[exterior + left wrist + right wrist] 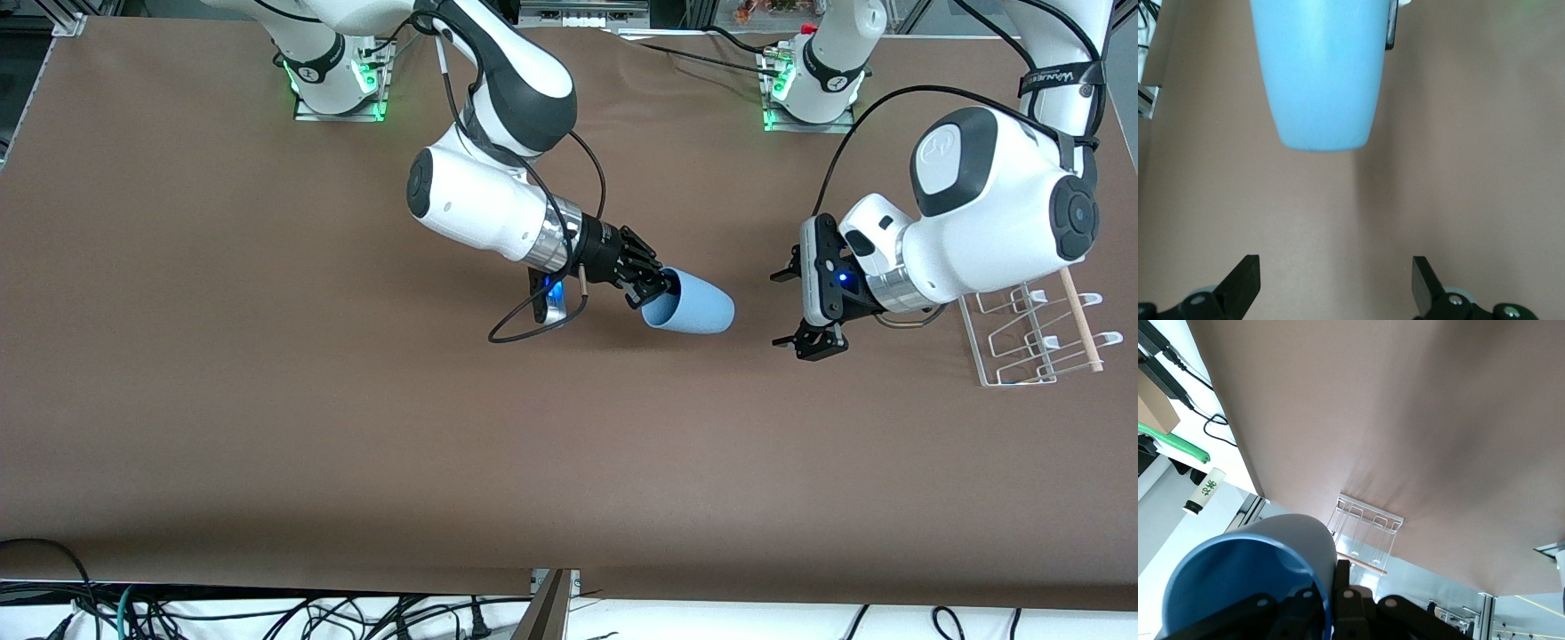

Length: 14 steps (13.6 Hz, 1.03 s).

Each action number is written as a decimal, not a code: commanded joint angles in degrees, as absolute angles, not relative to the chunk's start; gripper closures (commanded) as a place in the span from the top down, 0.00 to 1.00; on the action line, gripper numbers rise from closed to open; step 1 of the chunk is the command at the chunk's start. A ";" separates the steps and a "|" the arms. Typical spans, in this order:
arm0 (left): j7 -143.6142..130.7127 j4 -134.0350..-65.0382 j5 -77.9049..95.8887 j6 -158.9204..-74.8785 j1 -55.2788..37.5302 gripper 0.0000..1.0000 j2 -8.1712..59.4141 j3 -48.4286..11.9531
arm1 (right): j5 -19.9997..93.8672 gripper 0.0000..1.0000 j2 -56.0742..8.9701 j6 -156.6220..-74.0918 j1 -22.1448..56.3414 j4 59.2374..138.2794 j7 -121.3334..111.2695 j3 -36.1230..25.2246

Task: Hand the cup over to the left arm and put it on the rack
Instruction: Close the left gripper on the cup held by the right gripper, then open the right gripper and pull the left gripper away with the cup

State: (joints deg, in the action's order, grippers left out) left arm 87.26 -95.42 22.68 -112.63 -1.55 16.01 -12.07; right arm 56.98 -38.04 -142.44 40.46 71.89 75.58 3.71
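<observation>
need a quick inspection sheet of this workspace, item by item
surface: brown table, bare apart from the job's things
job's things: light-blue cup held on its side above the table, base toward the left arm; white wire rack with a wooden rod stands at the left arm's end of the table
clutter: nothing seen on the table
grippers: right tool shut on the cup's rim; left tool open, facing the cup's base, not touching it
cables: black cable loops under the right wrist; another runs along the left arm
surroundings: loose cables below the table's near edge
</observation>
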 commanded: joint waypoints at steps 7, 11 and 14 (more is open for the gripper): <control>76.20 -89.92 21.36 -115.31 -2.55 1.00 17.75 -16.34 | 58.18 0.00 -38.23 -142.65 41.48 69.17 77.95 3.52; 75.06 -88.68 20.66 -116.37 -3.43 1.00 18.19 -17.31 | 58.10 0.00 -38.23 -142.73 41.48 69.08 78.05 3.43; 74.45 -89.03 20.48 -116.46 -3.43 1.00 18.72 -18.89 | 58.10 0.00 -38.23 -142.73 41.48 69.17 77.96 3.43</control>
